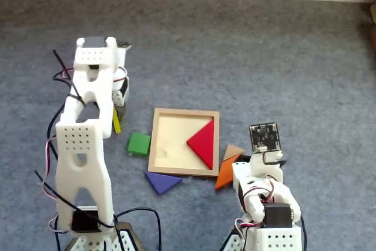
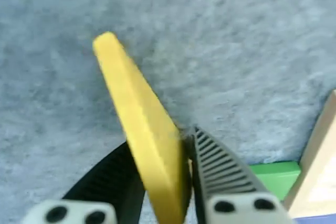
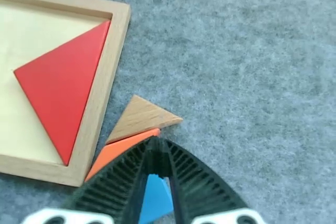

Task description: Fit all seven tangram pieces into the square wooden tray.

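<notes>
Left claw (image 2: 160,142): clamped on yellow piece (image 2: 137,121), held on edge, near green square (image 1: 138,143). Right claw (image 3: 156,142): tips together at edge of orange parallelogram (image 3: 118,153); light-blue piece (image 3: 156,198) shows between its fingers, cannot tell whether gripped. Counter (image 1: 264,57): grey carpet, pale wall strip beyond. Square wooden tray (image 1: 185,111): red triangle (image 1: 202,142) inside, against one wall. Outside tray: tan triangle (image 1: 235,150) beside orange; dark-blue triangle (image 1: 161,181) near a corner.

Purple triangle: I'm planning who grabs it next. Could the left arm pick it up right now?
Probably not yet: the left gripper is shut on the yellow piece. The purple triangle itself lies uncovered on the carpet.
</notes>
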